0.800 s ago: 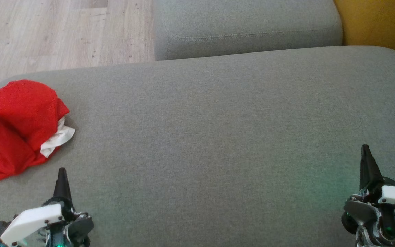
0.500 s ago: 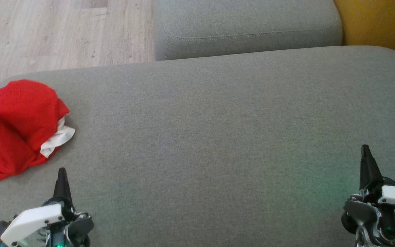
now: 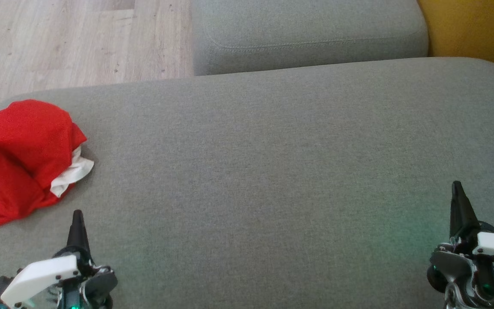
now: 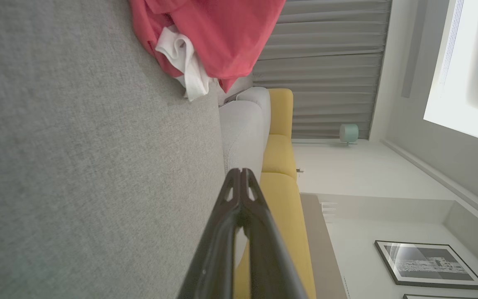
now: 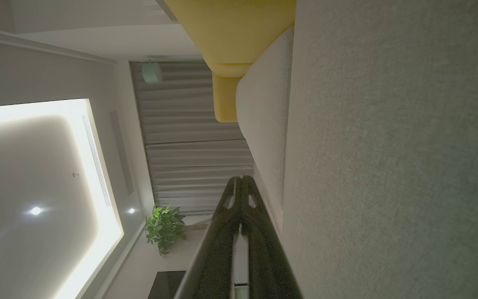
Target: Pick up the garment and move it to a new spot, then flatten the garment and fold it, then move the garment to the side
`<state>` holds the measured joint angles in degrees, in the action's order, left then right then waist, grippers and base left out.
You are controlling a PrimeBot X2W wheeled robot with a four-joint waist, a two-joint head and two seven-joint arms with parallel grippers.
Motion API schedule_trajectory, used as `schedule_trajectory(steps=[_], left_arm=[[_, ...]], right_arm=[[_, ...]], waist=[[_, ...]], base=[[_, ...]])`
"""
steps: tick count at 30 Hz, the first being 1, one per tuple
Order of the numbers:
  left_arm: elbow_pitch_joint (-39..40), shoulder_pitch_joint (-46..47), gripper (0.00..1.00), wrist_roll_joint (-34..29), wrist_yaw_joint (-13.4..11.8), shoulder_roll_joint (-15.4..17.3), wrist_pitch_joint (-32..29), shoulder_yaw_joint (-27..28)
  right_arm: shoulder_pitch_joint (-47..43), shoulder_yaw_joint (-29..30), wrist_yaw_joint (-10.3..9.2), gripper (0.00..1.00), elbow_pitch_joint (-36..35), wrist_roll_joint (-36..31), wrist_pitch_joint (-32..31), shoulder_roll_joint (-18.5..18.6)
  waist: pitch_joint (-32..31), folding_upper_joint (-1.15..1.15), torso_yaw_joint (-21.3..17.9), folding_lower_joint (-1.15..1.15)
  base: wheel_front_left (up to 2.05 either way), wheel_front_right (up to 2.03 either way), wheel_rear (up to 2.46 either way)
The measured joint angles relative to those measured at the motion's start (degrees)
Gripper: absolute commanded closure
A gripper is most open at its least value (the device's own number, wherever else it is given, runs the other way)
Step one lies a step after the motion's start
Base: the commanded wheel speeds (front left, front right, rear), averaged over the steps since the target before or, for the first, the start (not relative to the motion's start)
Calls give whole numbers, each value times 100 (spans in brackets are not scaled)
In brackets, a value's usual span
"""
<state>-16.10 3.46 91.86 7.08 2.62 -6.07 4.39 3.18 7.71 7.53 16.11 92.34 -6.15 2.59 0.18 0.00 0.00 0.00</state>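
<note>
A crumpled red garment (image 3: pixel 17 161) with a white inner patch (image 3: pixel 72 174) lies bunched at the left edge of the grey sofa cushion (image 3: pixel 272 171). The left wrist view has the garment (image 4: pixel 218 33) at its top, with the white patch (image 4: pixel 183 62) hanging out. My left gripper (image 3: pixel 77 216) is held in the air at the lower left, just right of and below the garment, apart from it, fingers together (image 4: pixel 240 173) and holding nothing. Far across the cushion at the lower right, my right gripper (image 3: pixel 456 187) is also shut and empty (image 5: pixel 241 180).
A second grey cushion (image 3: pixel 307 34) lies beyond the main one. Wooden floor (image 3: pixel 67 43) shows at the upper left past the cushion's edge, and a yellow seat (image 3: pixel 478 30) at the upper right. The broad middle of the cushion is bare fabric.
</note>
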Motion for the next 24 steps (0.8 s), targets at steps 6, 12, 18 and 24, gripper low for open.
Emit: schedule_trajectory(steps=[6,12,18,24], left_arm=[[0,0,100,0,0,0,0,0],[0,0,100,0,0,0,0,0],[0,0,100,0,0,0,0,0],[0,0,100,0,0,0,0,0]], right_arm=[[0,0,0,100,0,0,0,0],[0,0,0,100,0,0,0,0],[0,0,0,100,0,0,0,0],[0,0,0,100,0,0,0,0]], waist=[[0,0,0,0],[0,0,0,0],[0,0,0,0],[0,0,0,0]], base=[[0,0,0],[0,0,0],[0,0,0],[0,0,0]])
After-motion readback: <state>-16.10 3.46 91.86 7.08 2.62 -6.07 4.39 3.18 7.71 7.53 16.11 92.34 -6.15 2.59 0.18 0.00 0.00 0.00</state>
